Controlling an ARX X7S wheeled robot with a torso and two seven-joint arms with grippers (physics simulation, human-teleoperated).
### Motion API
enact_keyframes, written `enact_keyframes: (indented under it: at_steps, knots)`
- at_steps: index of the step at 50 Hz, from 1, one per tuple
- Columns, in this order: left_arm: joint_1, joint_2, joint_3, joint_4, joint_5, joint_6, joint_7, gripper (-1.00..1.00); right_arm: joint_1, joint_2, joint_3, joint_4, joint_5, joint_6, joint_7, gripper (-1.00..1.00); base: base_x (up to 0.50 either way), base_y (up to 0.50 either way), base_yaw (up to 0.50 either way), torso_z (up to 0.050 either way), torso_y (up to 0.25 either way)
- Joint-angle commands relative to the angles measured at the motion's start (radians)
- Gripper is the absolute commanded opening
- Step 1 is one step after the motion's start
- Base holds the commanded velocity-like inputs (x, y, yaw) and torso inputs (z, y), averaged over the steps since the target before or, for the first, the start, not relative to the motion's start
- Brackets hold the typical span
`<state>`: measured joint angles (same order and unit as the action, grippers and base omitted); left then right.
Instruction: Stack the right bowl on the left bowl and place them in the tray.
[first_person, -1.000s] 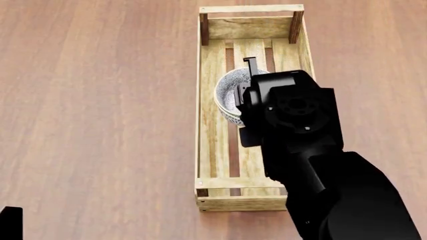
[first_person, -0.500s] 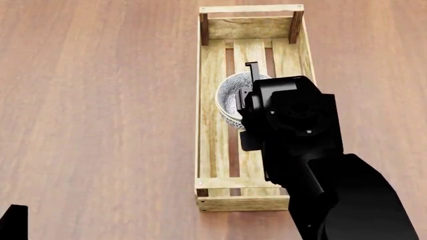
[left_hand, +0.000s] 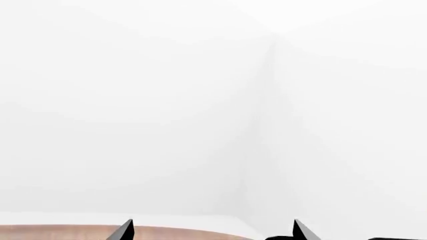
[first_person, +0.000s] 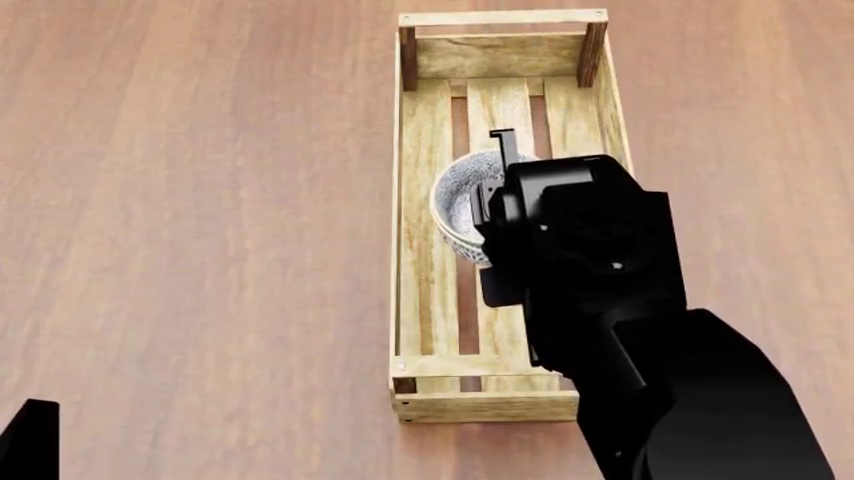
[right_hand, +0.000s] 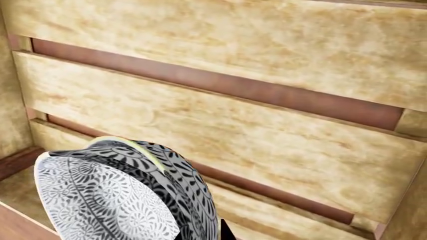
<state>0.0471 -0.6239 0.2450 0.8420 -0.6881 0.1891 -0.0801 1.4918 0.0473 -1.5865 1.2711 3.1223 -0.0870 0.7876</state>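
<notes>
Pale weathered-wood slatted tray (first_person: 501, 215) lies lengthwise on the brown wooden desk (first_person: 200, 200), toward its right half in the head view. Over the tray's middle hangs the black right gripper (first_person: 497, 170), its bulk hiding most of the grey-and-white patterned bowls (first_person: 458, 205); only the left arc of rim and wall shows, above the centre slat. One thin finger (first_person: 503, 145) stands past the far rim; whether the jaws are clamped or parted cannot be told here. Left gripper (first_person: 30, 440), a black corner at the desk's near left edge. Left wrist view: two black fingertips (left_hand: 125, 231) spread well apart, nothing between them, white wall beyond. Right wrist view: two patterned rims nested, one inside the other, tilted, close over the tray's slats; contact with the slats not clear, grip itself out of sight. Judged step: setting the stack down in the tray. Next calls for levelling the bowls, lowering until they rest, then letting go and lifting straight up.
</notes>
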Motion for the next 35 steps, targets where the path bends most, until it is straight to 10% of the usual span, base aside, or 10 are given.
enact_keyframes:
  at_steps: [1,33,34,35]
  knots:
    - [-0.007,0.017,-0.041,-0.028,-0.001,0.02,0.028,1.0,0.0,-0.015,0.039,0.038,-0.014,-0.031,-0.035,-1.0,0.0,0.0,0.0,0.0,0.0]
    - [-0.003,0.011,-0.038,-0.029,-0.001,0.028,0.028,1.0,-0.002,-0.012,0.039,0.038,-0.016,-0.025,-0.054,-1.0,0.0,0.0,0.0,0.0,0.001]
    - [-0.003,0.011,-0.039,-0.029,-0.002,0.029,0.028,1.0,-0.002,-0.012,0.038,0.038,-0.016,-0.025,-0.054,1.0,0.0,0.0,0.0,0.0,0.0]
    - [-0.003,0.01,-0.039,-0.029,-0.002,0.029,0.028,1.0,-0.002,-0.012,0.038,0.038,-0.016,-0.025,-0.054,1.0,0.0,0.0,0.0,0.0,0.0]
